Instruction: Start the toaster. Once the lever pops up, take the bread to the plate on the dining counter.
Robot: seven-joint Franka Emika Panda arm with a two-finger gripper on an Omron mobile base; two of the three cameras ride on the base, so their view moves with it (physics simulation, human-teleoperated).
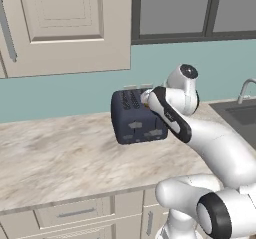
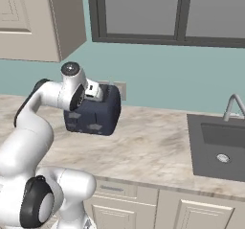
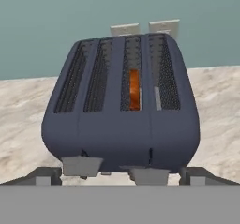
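**Hovering over the toaster, pincer spread wide**

Hanging just above and in front of the toaster (image 1: 134, 117), the pincer (image 3: 119, 175) has its two dark fingertips (image 3: 44, 175) standing far apart at the bottom of the hand view, one off each lower corner of the toaster, with nothing between them. That same view looks straight down the four slots, and here's what the base cameras cannot give us: an orange-brown strip of the bread (image 3: 134, 89) sitting low inside the third slot from the left, well down in the toaster body. Two grey lever tabs (image 3: 82, 165) poke out at the toaster's near bottom edge, and two pale wall outlets (image 3: 125, 29) peek over its far end.

Switching to the left base view, the dark navy toaster rests on the marble counter (image 1: 55, 158) close to the teal wall, its grey control panels turned toward the camera, and the white arm crosses its right side so the slots are partly hidden. A sink (image 1: 240, 114) with its faucet lies well to the toaster's right.

From the right base view, the toaster (image 2: 98, 114) shows its other flank, the arm's wrist covering its upper left corner, and the sink basin (image 2: 217, 144) and drain come clear, well apart from the toaster along the same counter.
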